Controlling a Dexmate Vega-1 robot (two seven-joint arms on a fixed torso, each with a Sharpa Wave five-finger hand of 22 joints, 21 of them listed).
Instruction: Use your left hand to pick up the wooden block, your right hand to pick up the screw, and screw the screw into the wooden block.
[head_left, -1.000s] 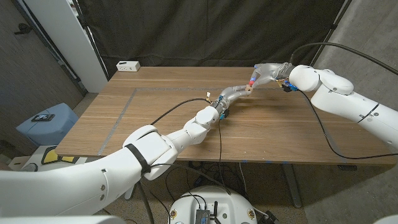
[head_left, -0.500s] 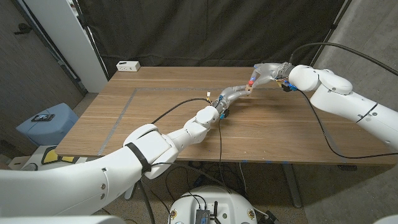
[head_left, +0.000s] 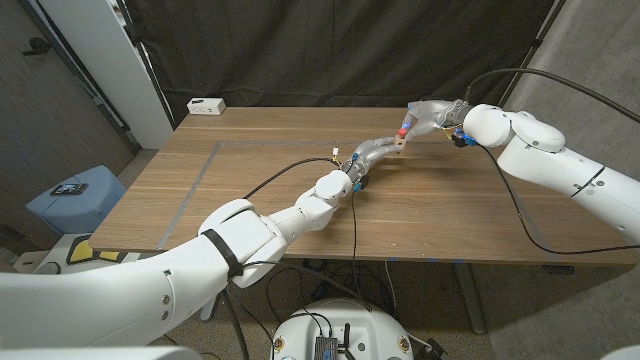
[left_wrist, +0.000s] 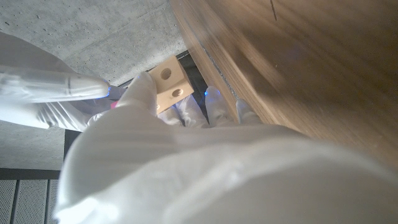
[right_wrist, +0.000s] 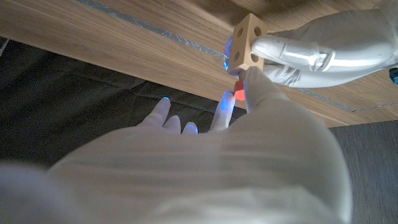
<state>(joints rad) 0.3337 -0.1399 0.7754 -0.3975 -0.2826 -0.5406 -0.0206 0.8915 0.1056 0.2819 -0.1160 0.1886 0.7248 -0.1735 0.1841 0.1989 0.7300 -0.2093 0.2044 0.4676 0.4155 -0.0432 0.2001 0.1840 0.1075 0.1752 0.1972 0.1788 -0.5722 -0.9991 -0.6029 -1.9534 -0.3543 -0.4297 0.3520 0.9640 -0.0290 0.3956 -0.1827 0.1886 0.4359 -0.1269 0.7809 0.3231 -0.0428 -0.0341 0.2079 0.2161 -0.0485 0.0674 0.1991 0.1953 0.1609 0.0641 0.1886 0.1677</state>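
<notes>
Holding the wooden block (head_left: 399, 143) in my left hand (head_left: 376, 150), I keep it lifted above the far part of the surface (head_left: 250, 200), pinched between my fingers (left_wrist: 144, 93). In the left wrist view two faces of the block (left_wrist: 169, 84) show, each with one round hole. In the right wrist view the block (right_wrist: 247, 42) shows dark round holes on two faces.

My right hand (head_left: 428, 117) meets the block from the far right side. It pinches the screw (right_wrist: 238, 89), of which I see only a small red part just under the block, touching or almost touching it. In the head view the screw (head_left: 404, 131) is a small red spot beside the block. The other fingers (right_wrist: 161, 113) of my right hand are spread apart.

I count one block and one screw.

Around: a white power strip (head_left: 206, 105) lies at the far left corner of the surface, well apart from my hands. A black cable (head_left: 290, 172) runs over the surface along my left arm. A light blue bin (head_left: 72, 197) stands on the floor to the left.
</notes>
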